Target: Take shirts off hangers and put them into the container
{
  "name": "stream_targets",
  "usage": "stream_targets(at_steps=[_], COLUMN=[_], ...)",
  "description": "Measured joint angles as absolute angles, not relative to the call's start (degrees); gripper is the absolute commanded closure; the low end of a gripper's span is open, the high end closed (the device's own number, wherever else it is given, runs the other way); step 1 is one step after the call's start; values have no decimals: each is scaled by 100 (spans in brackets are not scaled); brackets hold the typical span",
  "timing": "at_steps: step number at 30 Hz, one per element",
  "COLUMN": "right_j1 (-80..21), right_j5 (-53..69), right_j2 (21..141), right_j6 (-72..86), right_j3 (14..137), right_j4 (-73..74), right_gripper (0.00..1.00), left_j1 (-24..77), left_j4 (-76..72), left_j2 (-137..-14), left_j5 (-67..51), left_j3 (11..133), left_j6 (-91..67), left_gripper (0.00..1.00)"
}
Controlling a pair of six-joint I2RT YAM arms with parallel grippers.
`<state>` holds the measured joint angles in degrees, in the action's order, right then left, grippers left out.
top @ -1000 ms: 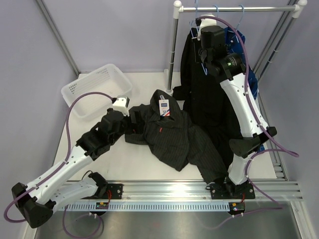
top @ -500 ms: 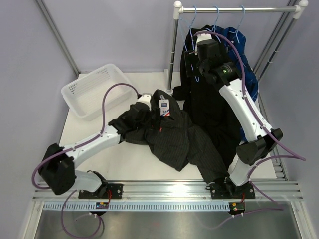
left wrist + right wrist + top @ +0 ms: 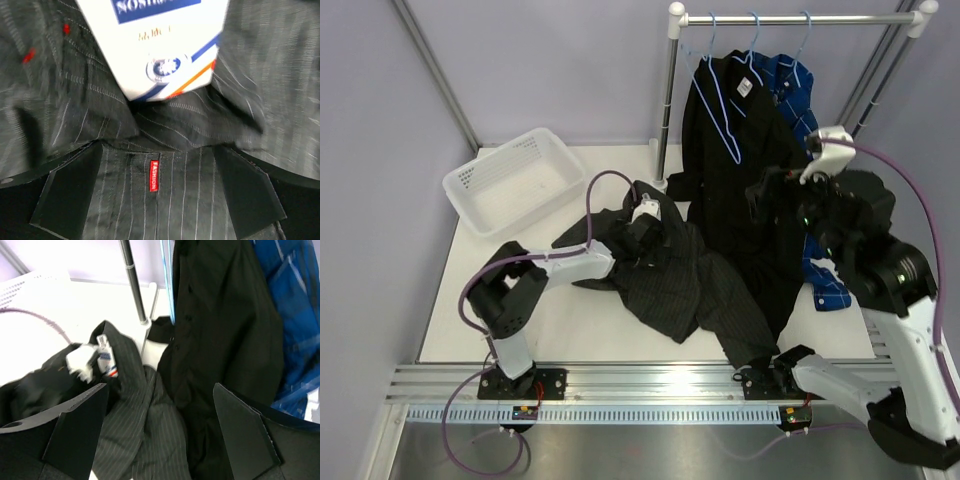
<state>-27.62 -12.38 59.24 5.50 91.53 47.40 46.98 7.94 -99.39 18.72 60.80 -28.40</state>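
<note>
Left pincer (image 3: pixel 157 200): spread wide, its fingers (image 3: pixel 70 195) either side of the pinstriped shirt (image 3: pixel 670 280) at the collar.
Right pincer (image 3: pixel 160 435): spread, holding nothing.
Pinstriped shirt: crumpled on the tabletop (image 3: pixel 580 330) beneath the left pincer.
Black shirt (image 3: pixel 730 190): hanging from the rail (image 3: pixel 790 17), just ahead of the right pincer.
Container (image 3: pixel 510 180): well left of the left pincer.

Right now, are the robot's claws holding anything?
Nothing. The left gripper is open over the collar of the dark charcoal pinstriped shirt; the right gripper is open in the air.
</note>
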Motion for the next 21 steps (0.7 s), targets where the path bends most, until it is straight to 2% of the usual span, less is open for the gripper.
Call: stream_targets(at_steps=[2,5,6,8,9,10,16,21], right_j1=[-2762,-2762,-2762,-2762,-2762,-2762,-2762,-2762], right_j5=[-1133,-954,-904,-777,-731,-670,-392,-113], right_j2=[5463,5098,5035,4912,4871,4831,4532,4313], right_j6=[626,738,762,801,810,823,867,908], right_j3=[8755,8274,8125,7859,7758,7675,7384,7282], right_j4=[4805,4877,4873,4936,4960,4980,4976,4969], right_gripper=[4,4,4,4,4,4,4,4], left_j1=[4724,4735,4748,4755,4755,4757,4757,4742], left_j4=[816,952,958,937,930,854,709,2338], left_j2=[-10348,-10947,-11015,-11063,-11063,-11041,-10328,-8912], left_j5=[2016,2209,2255,2303,2329,2335,2370,2598], left_j3=[6248,6541,6628,6663,6648,6580,5697,5441], left_j6=[-2926,-3050,-3124,-3341,-3450,-3594,-4143,-4084], left_gripper=[3,24,49,71,95,100,100,100])
